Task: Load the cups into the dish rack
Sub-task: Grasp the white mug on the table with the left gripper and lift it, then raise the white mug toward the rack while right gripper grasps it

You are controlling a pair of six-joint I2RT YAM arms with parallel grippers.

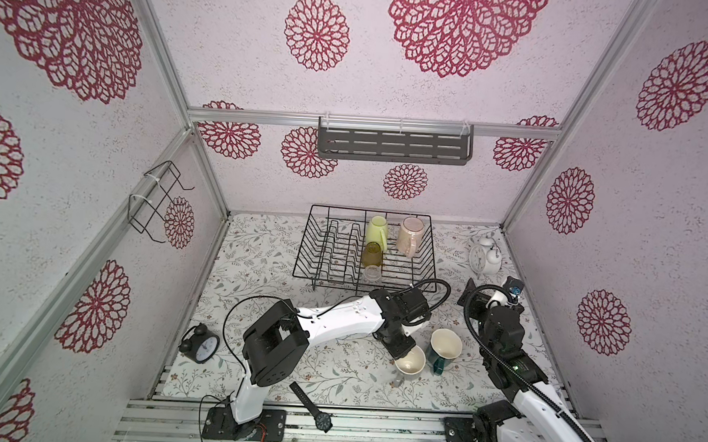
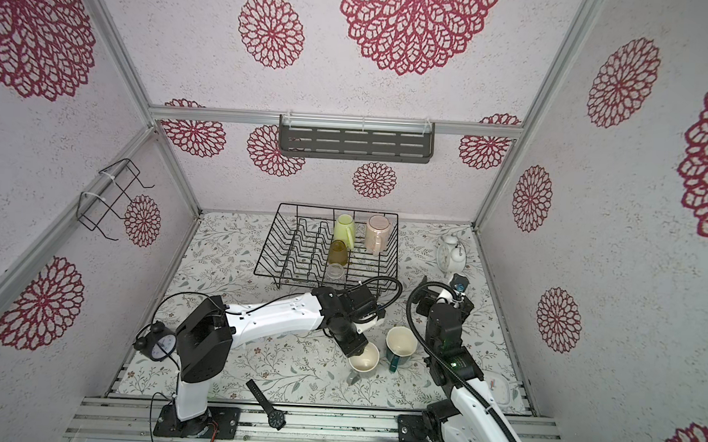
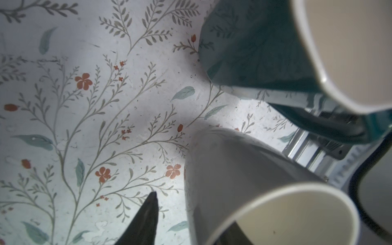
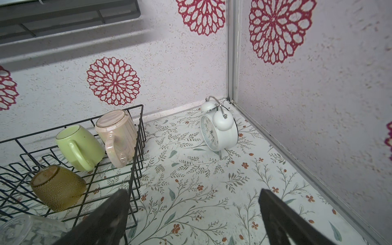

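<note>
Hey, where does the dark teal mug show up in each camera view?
In a top view: dark teal mug upright, just right of the grey mug.
In a top view: same spot.
Left wrist: close up, beside the grey mug.
Right wrist: not in it.
Shared landmark: the grey mug.

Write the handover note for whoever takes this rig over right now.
Left tool: straddling the rim of the grey mug, one side inside, one outside; a firm grip can't be confirmed.
Right tool: open, empty, beside the dish rack.
Done: yellow-green mug, pink mug, amber tumbler and clear glass are in the rack.
Left: the grey mug and the teal mug, both upright on the table in front of the rack.
</note>
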